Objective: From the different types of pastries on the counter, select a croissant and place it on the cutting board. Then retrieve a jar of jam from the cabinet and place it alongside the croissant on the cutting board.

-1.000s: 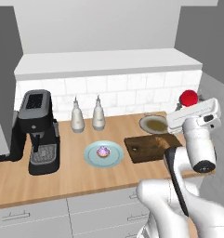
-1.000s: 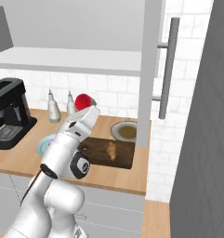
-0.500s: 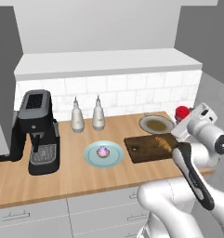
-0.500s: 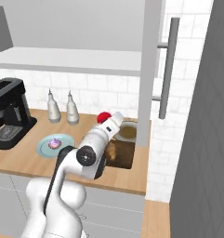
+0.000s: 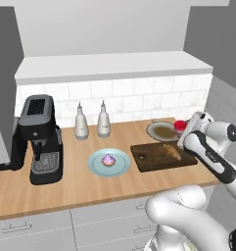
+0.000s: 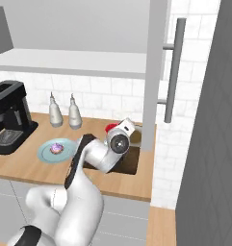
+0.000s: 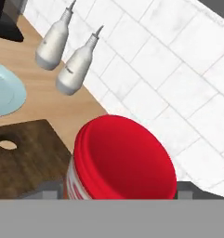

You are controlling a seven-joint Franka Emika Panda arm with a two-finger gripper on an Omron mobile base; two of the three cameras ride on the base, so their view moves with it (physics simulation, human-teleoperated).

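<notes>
The jar of jam (image 5: 179, 128) has come down a long way in the last second: it was held high above the counter (image 5: 90, 184), level with the tiles, and now it rides lower but still well above the counter, short of the cutting board's back edge, close to the brown-centred plate (image 5: 161, 130) behind it. The gripper (image 5: 188, 131) has it clamped, the red lid (image 7: 125, 158) sitting large between the two finger tips in the hand view, so the fingers are closed about the jar's width. The arm has swung from upright to reaching forward and down. The croissant (image 5: 172, 152) already lies on the board, toward its right half, with the jar just beyond it. The jar's base does not touch the board or the counter yet, though the arm covers that spot in the right base view; it is still well above. The frosted pastry (image 5: 108, 160) sits on the light-blue plate (image 5: 96, 166), apart from all this. By my reading the first half of the task is done and the second is at its last step: setting the jar on the wood beside the croissant, not on the plate behind.
</notes>
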